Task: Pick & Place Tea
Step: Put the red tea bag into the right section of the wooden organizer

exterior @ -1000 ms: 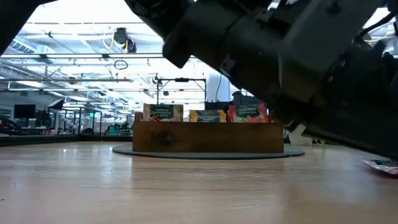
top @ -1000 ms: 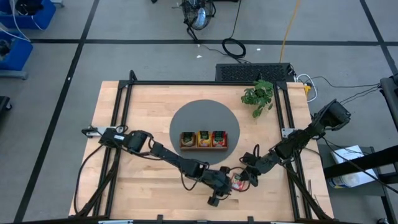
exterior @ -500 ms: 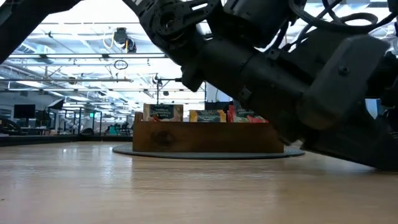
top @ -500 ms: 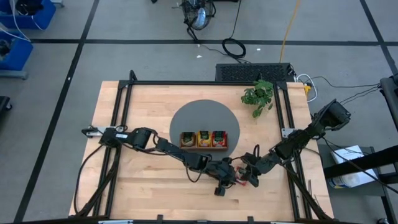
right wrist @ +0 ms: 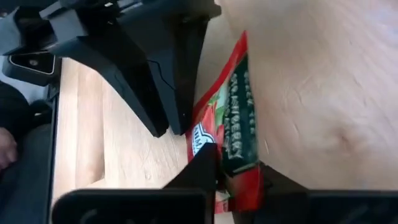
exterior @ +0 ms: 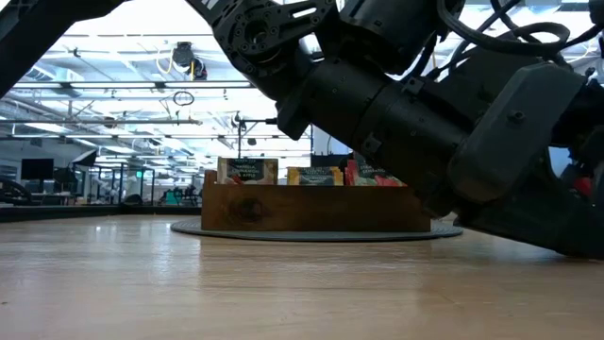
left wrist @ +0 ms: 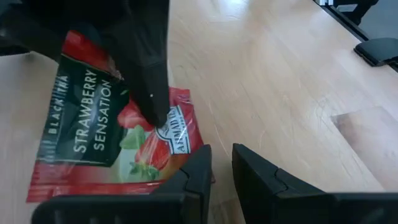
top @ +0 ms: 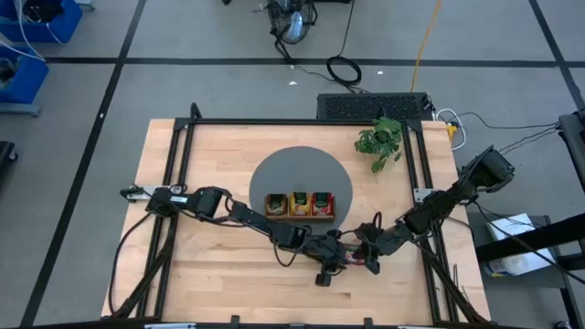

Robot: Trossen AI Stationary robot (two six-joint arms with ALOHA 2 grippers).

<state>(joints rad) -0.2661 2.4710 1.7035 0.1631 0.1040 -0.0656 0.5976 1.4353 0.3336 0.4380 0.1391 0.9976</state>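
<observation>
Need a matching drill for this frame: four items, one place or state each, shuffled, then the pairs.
Items:
1. red sachet
2. right hand
3. tray
4. plant

States or places:
A. on the round grey mat
B. at the table's far right corner
C. pinched at one edge, over bare wood
D. shut on a sachet, close by the left hand

Pairs: 1-C, 2-D, 3-A, 4-B
</observation>
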